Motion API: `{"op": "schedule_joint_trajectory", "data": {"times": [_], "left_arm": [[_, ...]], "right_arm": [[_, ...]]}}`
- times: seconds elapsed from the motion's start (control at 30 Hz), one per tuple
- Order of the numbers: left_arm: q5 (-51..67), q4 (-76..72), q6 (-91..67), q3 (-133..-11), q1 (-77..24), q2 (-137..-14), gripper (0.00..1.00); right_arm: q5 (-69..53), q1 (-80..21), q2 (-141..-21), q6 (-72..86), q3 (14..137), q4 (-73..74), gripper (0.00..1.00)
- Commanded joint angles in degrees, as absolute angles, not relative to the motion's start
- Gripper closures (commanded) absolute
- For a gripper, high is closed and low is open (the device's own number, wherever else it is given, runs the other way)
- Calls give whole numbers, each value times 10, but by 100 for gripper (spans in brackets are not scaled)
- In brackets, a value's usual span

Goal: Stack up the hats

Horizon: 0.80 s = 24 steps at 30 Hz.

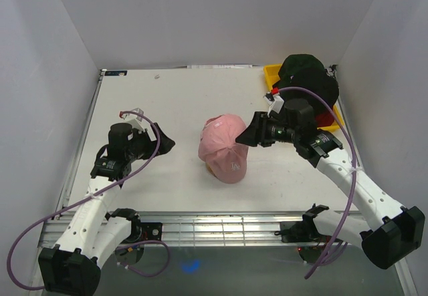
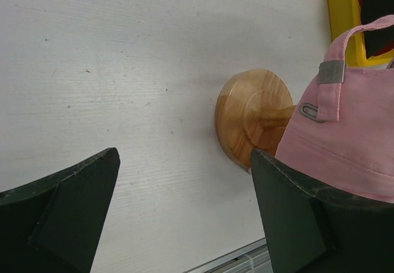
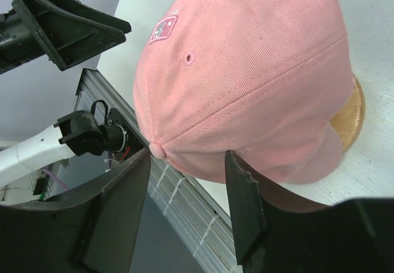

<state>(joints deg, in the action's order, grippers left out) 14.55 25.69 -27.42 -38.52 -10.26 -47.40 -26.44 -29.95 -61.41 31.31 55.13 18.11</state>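
A pink hat (image 1: 224,148) sits over a round-topped wooden stand (image 2: 252,122) in the middle of the table, its brim toward the near edge. My right gripper (image 1: 249,135) is at the hat's right side. In the right wrist view its jaws (image 3: 186,156) stand apart, with the pink crown (image 3: 246,76) just past the tips and nothing between them. My left gripper (image 1: 167,142) hangs open to the left of the hat, apart from it; its fingers (image 2: 184,156) frame bare table. A dark green hat (image 1: 297,65), a black hat (image 1: 314,82) and a red hat (image 1: 328,117) are piled at the back right.
A yellow tray (image 1: 271,75) lies under the pile of hats at the back right corner. White walls close in the table on three sides. A metal rail (image 1: 221,226) runs along the near edge.
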Motion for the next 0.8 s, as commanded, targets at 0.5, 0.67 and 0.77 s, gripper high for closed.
{"op": "schedule_joint_trajectory", "data": {"times": [0.5, 0.67, 0.77], "left_arm": [[169, 265, -232, -432, -105, -494, 2], [163, 258, -234, -420, -107, -479, 2], [159, 257, -236, -417, -112, -475, 2]], "right_arm": [[-42, -271, -706, 230, 772, 342, 37], [19, -154, -764, 203, 855, 374, 37], [51, -80, -815, 191, 910, 396, 37]]}}
